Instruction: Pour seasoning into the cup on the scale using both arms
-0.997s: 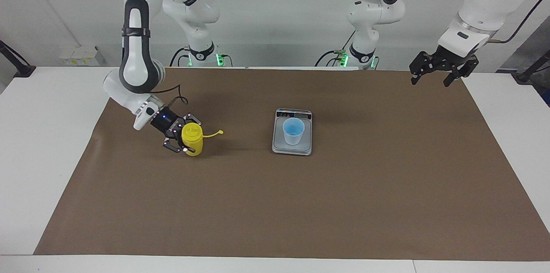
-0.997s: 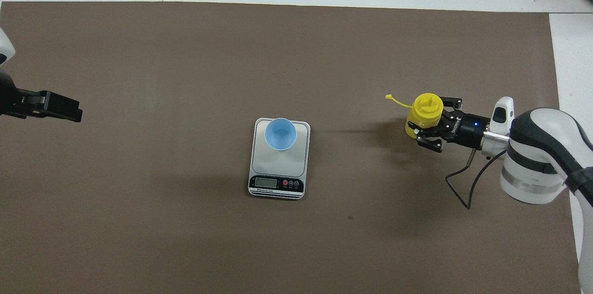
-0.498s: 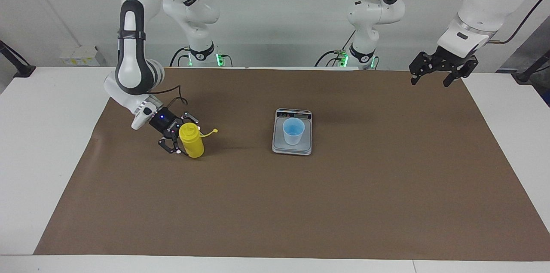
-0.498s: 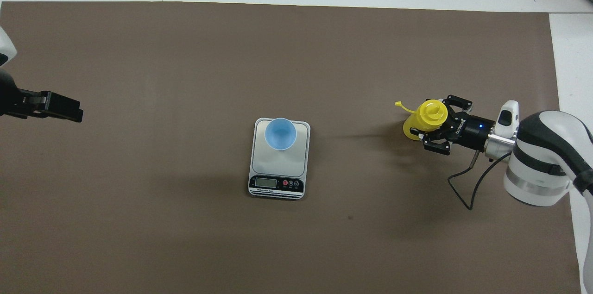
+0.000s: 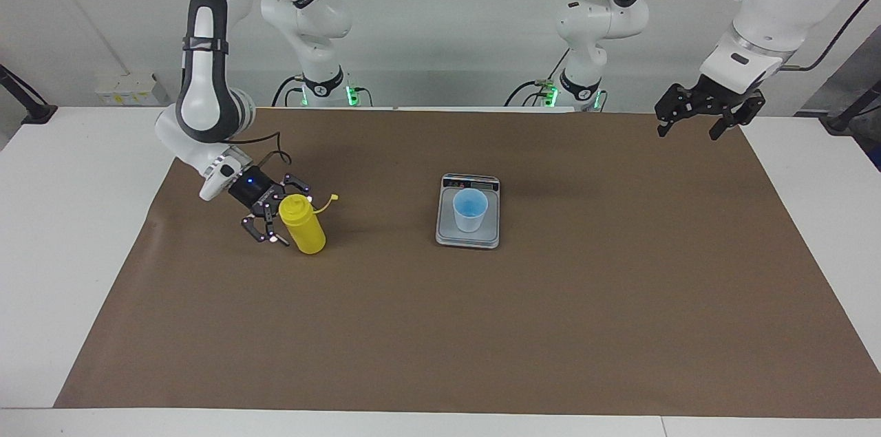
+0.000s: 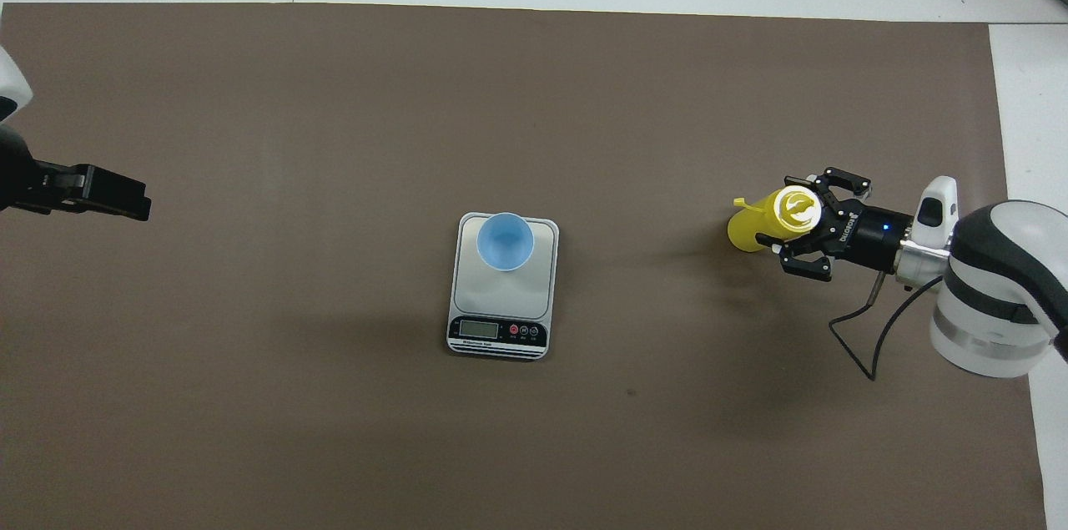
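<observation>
Step in hand, by the look of it: R tool (image 5: pixel 274 217) releasing the seasoning (image 5: pixel 303 224). Back the tool straight off w/o brushing the bottle; it leans toward the tool and may tip. R tool fingers spread, gripping nothing, bottle's upper part between them. Bottle base on the tabletop (image 5: pixel 440 327) toward the right arm's end, well apart from the cup (image 5: pixel 470 210) on the scale (image 5: pixel 468 237). L tool (image 5: pixel 709 109) open, empty, waits over mat edge.

The bottle (image 5: pixel 301 223) is bright yellow and the cup (image 5: pixel 470 210) light blue. The scale (image 5: pixel 468 233) is grey-silver, the mat (image 5: pixel 440 327) plain brown.
</observation>
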